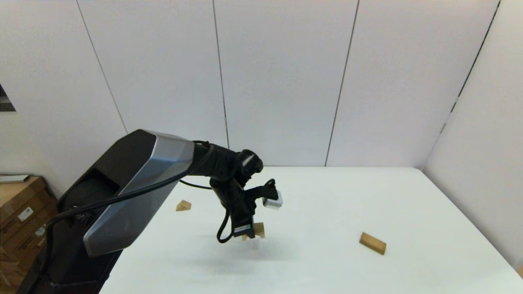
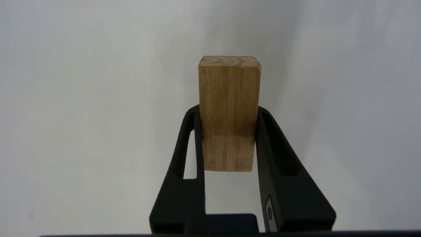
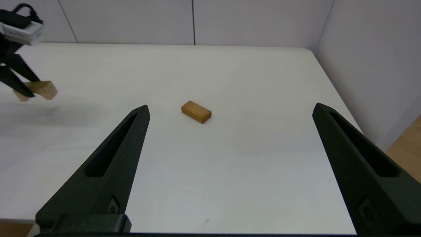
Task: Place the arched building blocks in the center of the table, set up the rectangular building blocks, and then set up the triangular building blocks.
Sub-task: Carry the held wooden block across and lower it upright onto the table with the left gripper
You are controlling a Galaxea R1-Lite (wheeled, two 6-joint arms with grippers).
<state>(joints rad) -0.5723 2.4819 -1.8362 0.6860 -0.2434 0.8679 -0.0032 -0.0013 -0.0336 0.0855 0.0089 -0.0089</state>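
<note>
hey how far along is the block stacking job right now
Nothing is placed yet. In hand: the left gripper has its jaws shut on the arched building block, carried above the table near its middle. Left: setting the arch down, then the rectangular block, lying flat on the right, and the triangular block, far left. The right gripper waits open.

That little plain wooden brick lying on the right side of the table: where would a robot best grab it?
Probably from above, across its two long sides. The rectangular block lies flat on the table, apart from everything else. The right gripper, fingers open, is the nearer one.
</note>
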